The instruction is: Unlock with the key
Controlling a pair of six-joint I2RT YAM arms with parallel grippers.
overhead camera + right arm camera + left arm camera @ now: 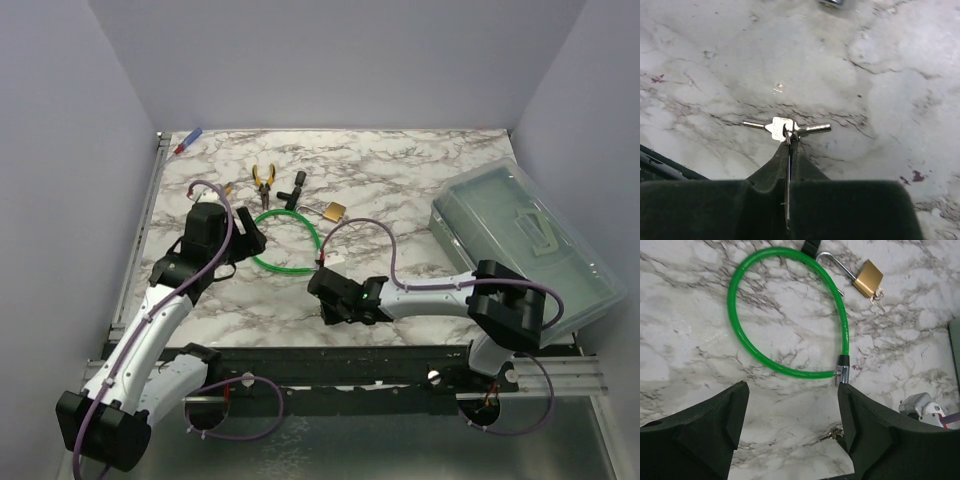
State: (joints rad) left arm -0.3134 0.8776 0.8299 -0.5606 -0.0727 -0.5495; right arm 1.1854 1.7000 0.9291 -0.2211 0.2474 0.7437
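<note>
A green cable lock [287, 242] lies as a loop on the marble table, its black-collared end at the near right side. In the left wrist view the loop [790, 315] ends in a metal pin [842, 373]. My left gripper [250, 235] hovers open and empty over the loop's near-left side [792, 395]. My right gripper [330, 300] is low over the table near the front edge. It is shut [790, 142] on the ring of two silver tubular keys [785, 127], which stick out left and right of the tips.
A brass padlock [334, 211] with an open shackle lies beyond the loop, also in the left wrist view [868, 278]. Yellow-handled pliers [263, 180] lie at the back. A clear plastic box [525, 240] stands at the right. A red-and-blue pen [187, 142] lies in the far-left corner.
</note>
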